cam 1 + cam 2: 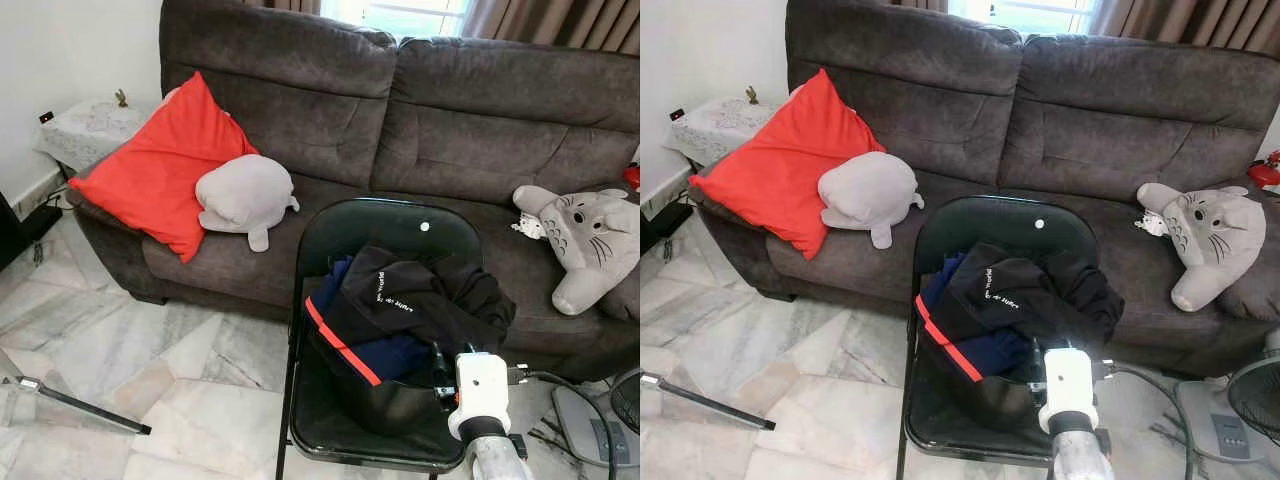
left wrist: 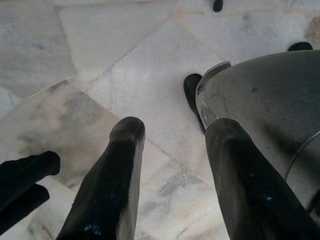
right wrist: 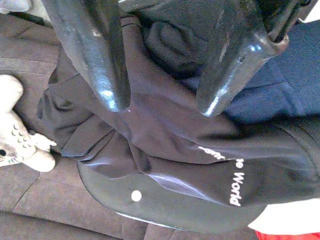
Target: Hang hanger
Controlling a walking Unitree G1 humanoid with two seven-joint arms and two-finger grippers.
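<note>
A black folding chair [image 1: 392,222] stands in front of the sofa, and a heap of clothes fills its seat. On top lies a black jacket [image 1: 420,300] with white lettering, over a navy garment [image 1: 385,355] with a red stripe. My right gripper [image 3: 162,105] hovers open just above the jacket at the heap's front right, with nothing between its fingers [image 3: 100,65]. In the left eye view its white wrist [image 1: 481,394] sits at the chair's front right corner. My left gripper [image 2: 175,132] hangs open over the marble floor [image 2: 145,85].
A dark grey sofa [image 1: 450,110] spans the back, holding a red cushion [image 1: 160,165], a grey plush [image 1: 245,195] and a grey-and-white plush [image 1: 585,240]. A side table [image 1: 85,130] stands far left. A black rod [image 1: 85,408] lies on the floor, and a fan [image 1: 1255,395] stands at the right.
</note>
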